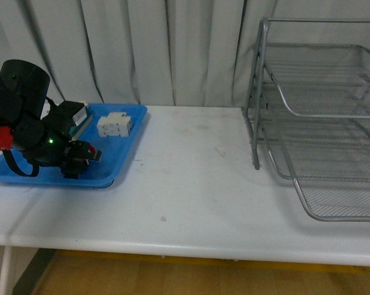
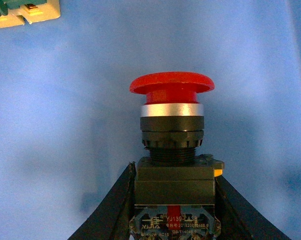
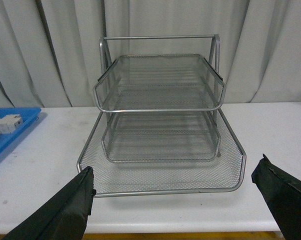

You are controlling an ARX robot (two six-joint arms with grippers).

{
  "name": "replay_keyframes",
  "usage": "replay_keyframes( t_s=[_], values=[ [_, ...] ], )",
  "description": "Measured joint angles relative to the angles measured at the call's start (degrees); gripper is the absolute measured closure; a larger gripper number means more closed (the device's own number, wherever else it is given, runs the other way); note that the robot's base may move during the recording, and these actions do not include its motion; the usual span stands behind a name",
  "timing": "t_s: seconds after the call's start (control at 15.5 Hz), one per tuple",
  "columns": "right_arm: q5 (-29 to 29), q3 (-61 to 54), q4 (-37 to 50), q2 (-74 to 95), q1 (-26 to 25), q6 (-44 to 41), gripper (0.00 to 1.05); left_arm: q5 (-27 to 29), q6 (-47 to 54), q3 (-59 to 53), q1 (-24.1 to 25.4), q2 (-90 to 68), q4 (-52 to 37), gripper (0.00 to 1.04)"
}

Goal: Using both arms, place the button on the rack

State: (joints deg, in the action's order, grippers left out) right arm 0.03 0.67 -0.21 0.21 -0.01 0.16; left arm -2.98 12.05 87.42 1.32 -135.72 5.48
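Button [image 2: 171, 145], red cap pointing straight out from the left gripper [image 2: 174, 172], is clamped by its dark body between those jaws at the tray [image 1: 128, 150], well apart from the rack [image 1: 320, 117], whose open front the right gripper [image 3: 174, 170] faces, jaws wide apart.

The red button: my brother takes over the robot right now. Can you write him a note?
Left gripper: shut on the button, over the blue tray; whether it is lifted yet, cannot tell.
Right gripper: open, empty, facing the rack.
Rack tiers look empty.
Done: button gripped.
Left: carry it across the table, likely with a handover, and set it on the rack.
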Motion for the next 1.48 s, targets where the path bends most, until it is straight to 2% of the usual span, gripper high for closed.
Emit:
replay_keyframes(
  t_s=[0.26,0.52,0.71,0.9,1.16,1.48],
  values=[
    [0.0,0.0,0.0,0.0,0.0,0.0,0.06,-3.0,-1.6,-6.5,-1.3,10.2,-4.0,0.69],
    [0.0,0.0,0.0,0.0,0.0,0.0,0.06,-6.1,-2.6,-27.5,-2.1,36.3,-14.4,0.69],
    [0.0,0.0,0.0,0.0,0.0,0.0,0.06,-7.8,-2.8,-47.6,3.2,54.0,-15.5,0.69],
    [0.0,0.0,0.0,0.0,0.0,0.0,0.06,-9.7,-2.6,-60.0,5.6,66.1,-13.9,0.69],
    [0.0,0.0,0.0,0.0,0.0,0.0,0.06,-12.1,-3.0,-62.7,12.5,71.7,-13.5,0.69],
    [0.0,0.0,0.0,0.0,0.0,0.0,0.06,-12.0,-3.1,-63.8,9.7,71.8,-14.4,0.69]
  ],
)
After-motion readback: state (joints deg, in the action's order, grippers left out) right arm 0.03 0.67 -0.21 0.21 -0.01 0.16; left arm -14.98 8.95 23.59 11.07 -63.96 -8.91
